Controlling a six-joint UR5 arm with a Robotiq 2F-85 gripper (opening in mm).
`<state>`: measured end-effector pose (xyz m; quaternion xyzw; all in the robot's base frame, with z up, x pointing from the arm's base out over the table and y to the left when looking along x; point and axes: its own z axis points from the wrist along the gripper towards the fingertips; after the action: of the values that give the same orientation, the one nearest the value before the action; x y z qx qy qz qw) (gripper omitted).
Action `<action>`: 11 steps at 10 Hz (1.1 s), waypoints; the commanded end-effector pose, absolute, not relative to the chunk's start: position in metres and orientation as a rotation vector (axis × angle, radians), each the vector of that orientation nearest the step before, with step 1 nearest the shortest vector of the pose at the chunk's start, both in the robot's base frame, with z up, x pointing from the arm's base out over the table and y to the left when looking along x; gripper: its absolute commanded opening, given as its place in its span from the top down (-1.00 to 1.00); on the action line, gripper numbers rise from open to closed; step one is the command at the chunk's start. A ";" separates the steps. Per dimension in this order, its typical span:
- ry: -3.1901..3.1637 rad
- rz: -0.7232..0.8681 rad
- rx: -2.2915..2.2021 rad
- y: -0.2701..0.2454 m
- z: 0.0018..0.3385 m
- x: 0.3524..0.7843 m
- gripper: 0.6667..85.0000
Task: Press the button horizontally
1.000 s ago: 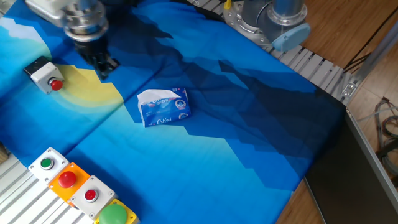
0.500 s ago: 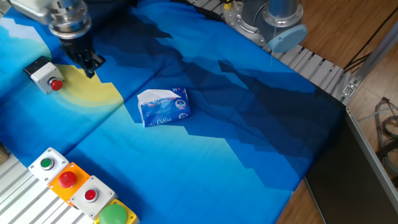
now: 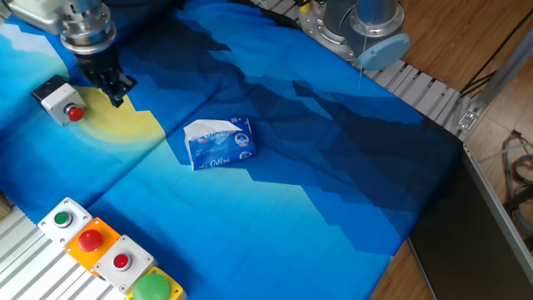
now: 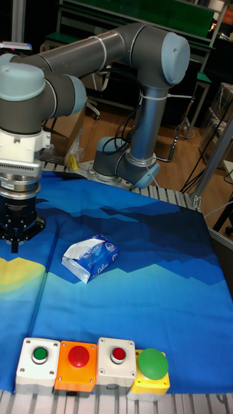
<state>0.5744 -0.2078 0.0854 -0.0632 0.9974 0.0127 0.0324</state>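
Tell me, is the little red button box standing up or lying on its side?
On its side: the button points sideways across the cloth, toward the gripper, not up.

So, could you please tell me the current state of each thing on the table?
Button: lying on its side, red cap facing the gripper, not touched.
Gripper: hanging beside the button, apart from it; jaws closed.
Tissue pack: lying flat, a tissue sticking out.
Button row: at the table's edge, untouched.
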 end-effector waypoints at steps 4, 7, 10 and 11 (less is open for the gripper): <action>3.048 0.095 0.283 -0.204 0.086 0.581 0.99; 3.055 0.025 0.177 -0.217 0.078 0.589 0.99; 3.058 -0.065 0.089 -0.240 0.062 0.610 0.99; 3.066 -0.097 0.060 -0.246 0.062 0.614 0.99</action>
<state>0.5993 -0.2307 0.0681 0.0366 0.9986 -0.0129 0.0372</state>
